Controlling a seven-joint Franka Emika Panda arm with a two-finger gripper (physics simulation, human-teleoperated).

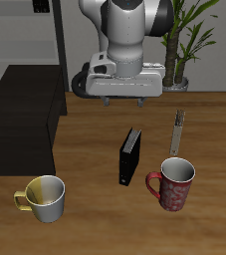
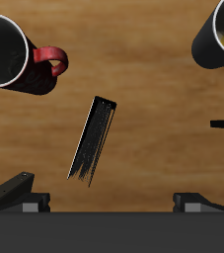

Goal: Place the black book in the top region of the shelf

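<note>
The black book stands upright on its edge on the wooden table, between the two mugs; in the wrist view the black book shows as a thin dark slab with its page edges up. My gripper hangs above the table just behind the book, not touching it. It is open and holds nothing; in the wrist view the gripper has its fingertips spread wide. The shelf, a large black box, stands at the table's side, some way from the book.
A red mug stands close beside the book, near the front edge. A yellow mug stands in front of the shelf. A narrow grey-brown strip stands upright behind the red mug. A potted plant is at the back.
</note>
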